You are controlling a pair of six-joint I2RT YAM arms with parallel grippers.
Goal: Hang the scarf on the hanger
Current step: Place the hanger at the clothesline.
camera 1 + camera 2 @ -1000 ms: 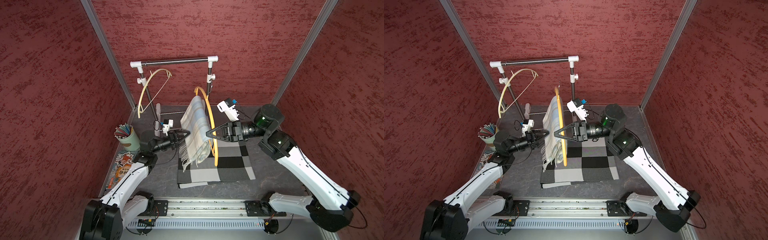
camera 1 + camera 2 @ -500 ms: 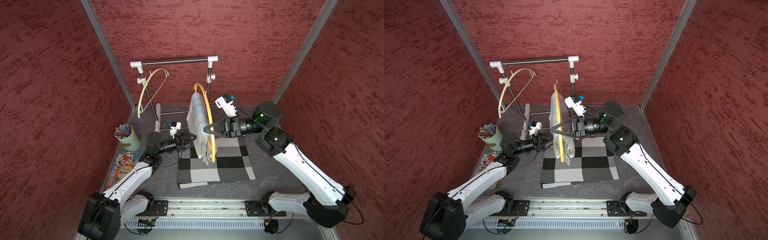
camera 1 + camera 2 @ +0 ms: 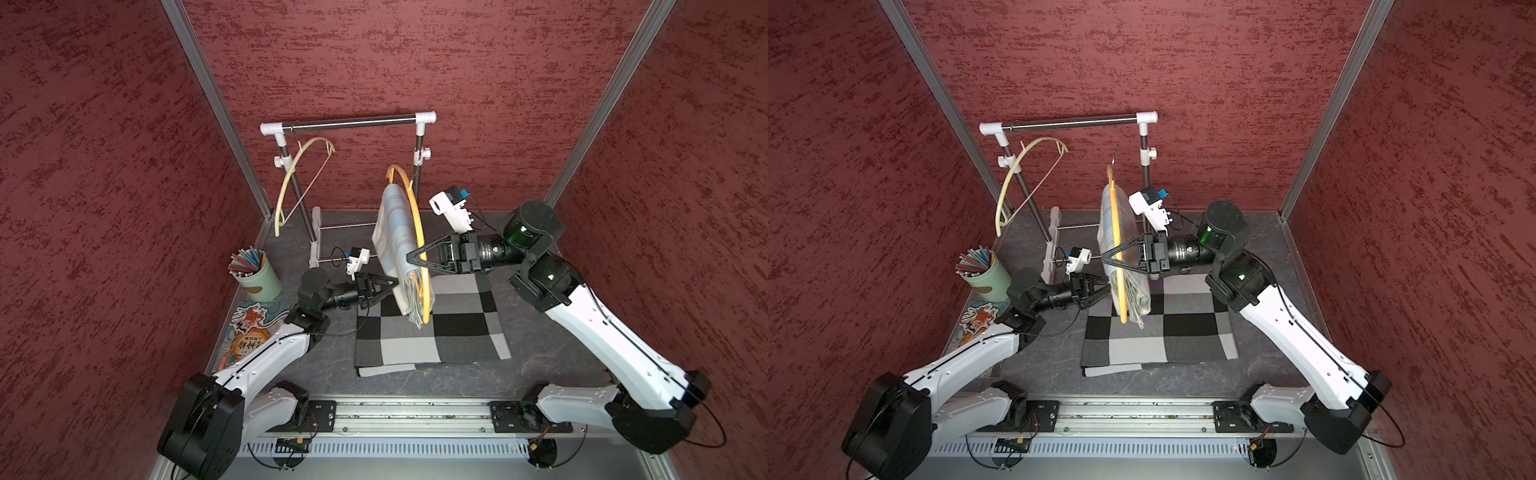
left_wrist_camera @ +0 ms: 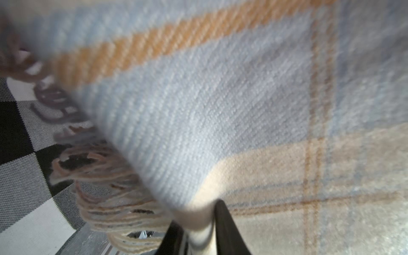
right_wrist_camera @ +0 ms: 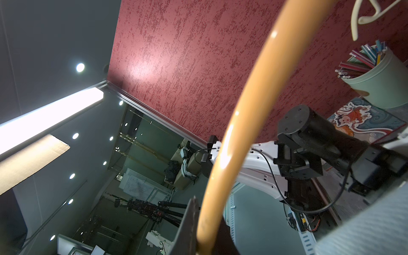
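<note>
Since a second ago my left gripper (image 3: 394, 285) has dropped lower and closed in on the bottom of the scarf (image 3: 395, 237). Its jaws spread wide on the way and have now come together. The scarf hung broad and spread then and hangs in a narrower fold now. The hanger (image 3: 419, 224) has kept about the same angle in both top views.

In the left wrist view a pinch of the scarf's (image 4: 220, 110) cream edge sits clamped between my black fingers (image 4: 227, 231), with the fringe just beside them. My right gripper (image 3: 411, 258) is clamped on the orange hanger about halfway down its arc. In the right wrist view the hanger (image 5: 254, 99) runs straight down between those fingers.

I hold the hanger upright in the air, hook upward, near the right post of the rack (image 3: 353, 122) and apart from its rail. The scarf (image 3: 1130, 224) hangs on the hanger (image 3: 1115, 216) with cloth on both sides of it. Its fringe dangles above the mat (image 3: 436, 332).

The mat lies flat in the middle of the desk (image 3: 540, 340). The rack stands along the desk's back edge, and a cream hanger (image 3: 291, 174) hangs at the left end of its rail. A cup (image 3: 259, 282) of pens stands at the desk's left edge.
</note>
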